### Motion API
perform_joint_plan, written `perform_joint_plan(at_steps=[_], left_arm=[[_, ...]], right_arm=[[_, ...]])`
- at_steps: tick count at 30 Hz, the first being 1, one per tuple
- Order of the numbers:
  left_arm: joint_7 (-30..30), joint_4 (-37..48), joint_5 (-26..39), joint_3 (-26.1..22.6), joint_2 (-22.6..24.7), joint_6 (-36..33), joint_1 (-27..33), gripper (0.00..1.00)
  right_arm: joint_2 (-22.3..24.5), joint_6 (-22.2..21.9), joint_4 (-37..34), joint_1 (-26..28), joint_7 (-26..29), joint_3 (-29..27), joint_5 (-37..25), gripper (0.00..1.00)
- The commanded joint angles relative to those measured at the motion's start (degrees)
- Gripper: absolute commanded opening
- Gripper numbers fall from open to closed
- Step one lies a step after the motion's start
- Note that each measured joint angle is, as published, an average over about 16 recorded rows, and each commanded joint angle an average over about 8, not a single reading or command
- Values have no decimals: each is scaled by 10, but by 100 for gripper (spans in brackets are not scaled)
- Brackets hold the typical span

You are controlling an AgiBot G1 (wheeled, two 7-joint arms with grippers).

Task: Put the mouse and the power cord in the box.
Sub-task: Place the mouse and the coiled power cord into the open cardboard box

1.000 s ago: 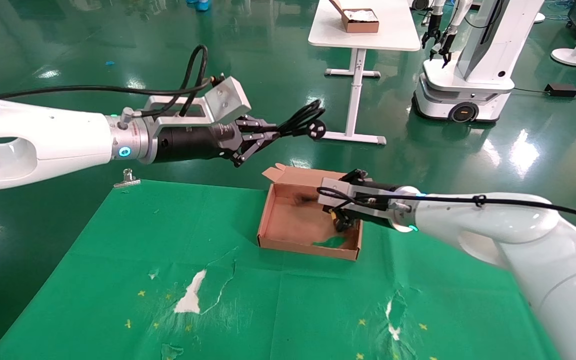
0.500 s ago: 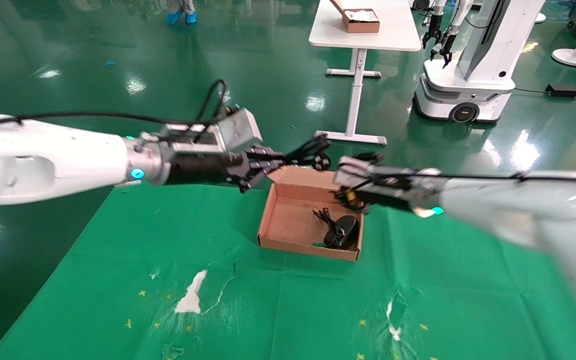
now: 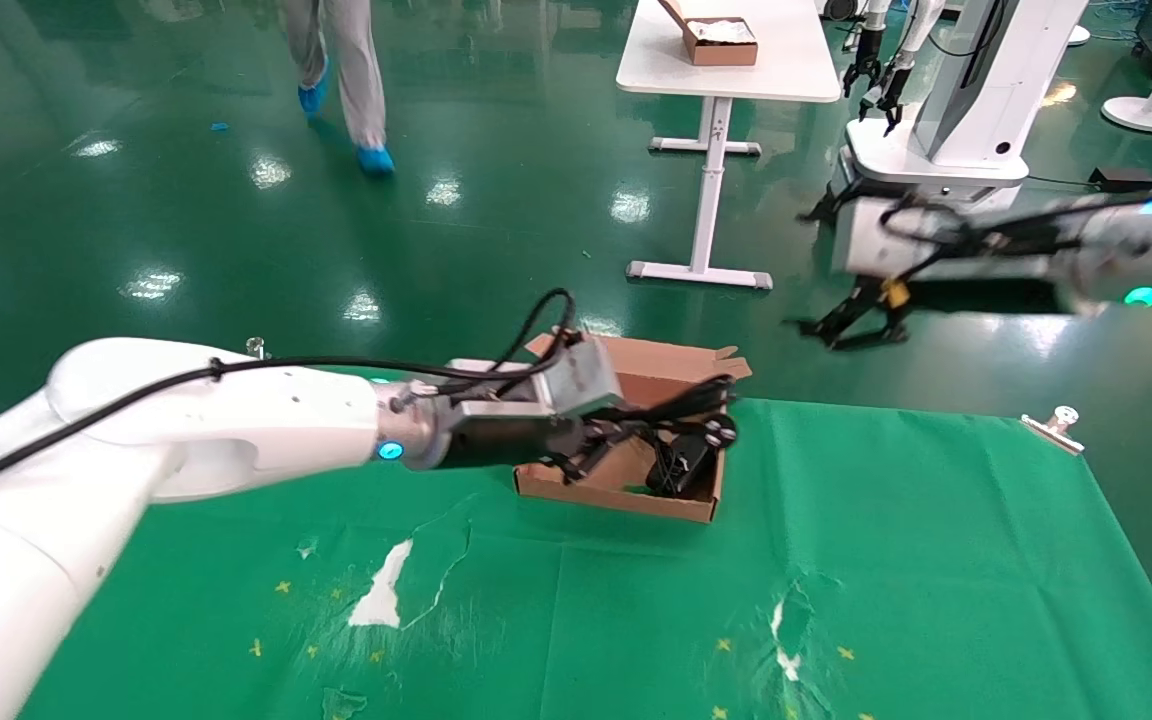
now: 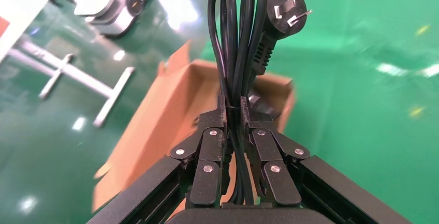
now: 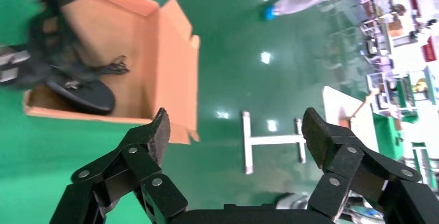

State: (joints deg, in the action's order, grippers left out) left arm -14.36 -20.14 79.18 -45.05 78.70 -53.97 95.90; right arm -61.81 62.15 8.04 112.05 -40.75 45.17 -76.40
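**Left claw holds the power cord over the box; mouse lies inside**

The power cord (image 4: 239,53), a thick glossy black bundle of loops, is pinched between the two fingers of the left gripper (image 4: 234,125), which is clenched tightly around it. The loops run straight out past the fingertips, and a chunky black plug (image 4: 282,14) with three silver prongs sits at the far end of the bundle, well beyond the claw. In the head view the left gripper (image 3: 604,440) reaches in over the near left part of the box (image 3: 626,498), with the cord (image 3: 684,408) stretching from the claw across the box's open top towards its far right corner.

The mouse (image 3: 688,462), small, black and oval, lies on the box floor just beyond and below the claw's tip, close to the box's right wall, with its thin cable in a loose tangle beside it. From the right wrist camera the mouse (image 5: 85,93) shows against the brown cardboard floor, near one wall of the box (image 5: 171,63).

The box is shallow brown cardboard with its flapped lid (image 3: 676,358) folded back on the far side. It stands on a green cloth (image 3: 886,560) covering the work surface.

The right gripper (image 3: 851,325) hangs in the air well apart from the box, off beyond the far right edge of the cloth. Its fingers (image 5: 155,131) are spread wide and grasp nothing.
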Motion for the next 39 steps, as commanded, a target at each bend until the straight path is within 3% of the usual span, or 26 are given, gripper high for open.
perform_joint_plan(at_steps=[1,12,23,39], left_arm=[[25,-23,-11,-18,-1,0,-10,0],[141,-75,-53,-108,-1,94,-26,0],[233,-92,-76,-199,0,184,-32,0],[284,-113,-140,-277,0,271,-38,0]], right_arm=[[8,5,-4,15,-3,1,-3,100],[36,40,-13,70,-5,14,-23,100],[47,44,-16,111,21,40,-63,100],[45,36,0,117,60,55,-86,100]])
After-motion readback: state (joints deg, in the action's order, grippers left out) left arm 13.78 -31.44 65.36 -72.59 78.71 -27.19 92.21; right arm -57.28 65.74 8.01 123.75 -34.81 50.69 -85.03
